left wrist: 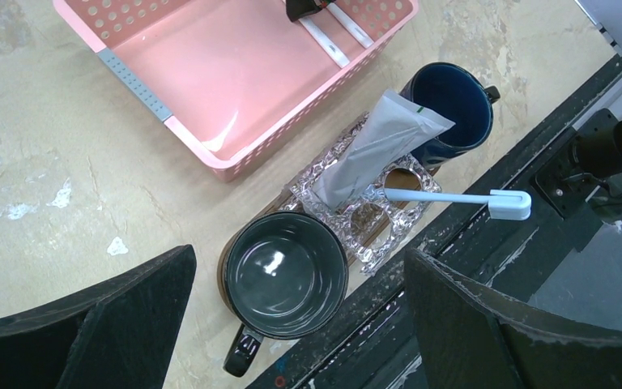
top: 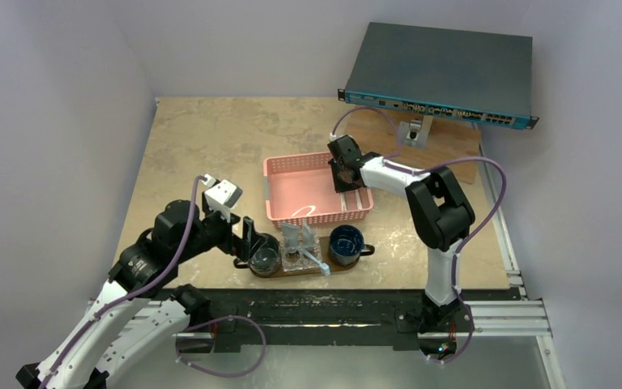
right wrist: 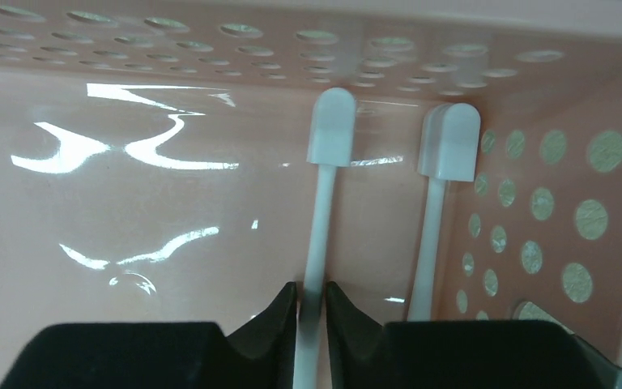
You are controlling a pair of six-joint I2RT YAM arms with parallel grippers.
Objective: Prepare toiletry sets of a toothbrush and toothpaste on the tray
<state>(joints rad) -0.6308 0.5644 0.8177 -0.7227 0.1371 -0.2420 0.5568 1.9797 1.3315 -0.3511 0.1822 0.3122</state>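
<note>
One set is done: toothpaste (left wrist: 377,146) and toothbrush (left wrist: 453,197) stand in the glass holder (left wrist: 372,239) on the tray (top: 336,270). In the pink basket (right wrist: 534,203) the right fingers (right wrist: 275,320) pinch a second toothbrush (right wrist: 317,227); the left fingers (left wrist: 89,324) are spread wide above the tray, where the dark mug (left wrist: 285,275) and blue mug (left wrist: 453,97) sit empty

Pink perforated basket (left wrist: 139,84), pale toothbrush (right wrist: 317,219), navy mug (left wrist: 463,96)

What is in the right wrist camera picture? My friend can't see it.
The right gripper pinches the handle of a pale toothbrush lying in a pink basket. A second toothbrush lies beside it, against the basket's holed wall.
</note>
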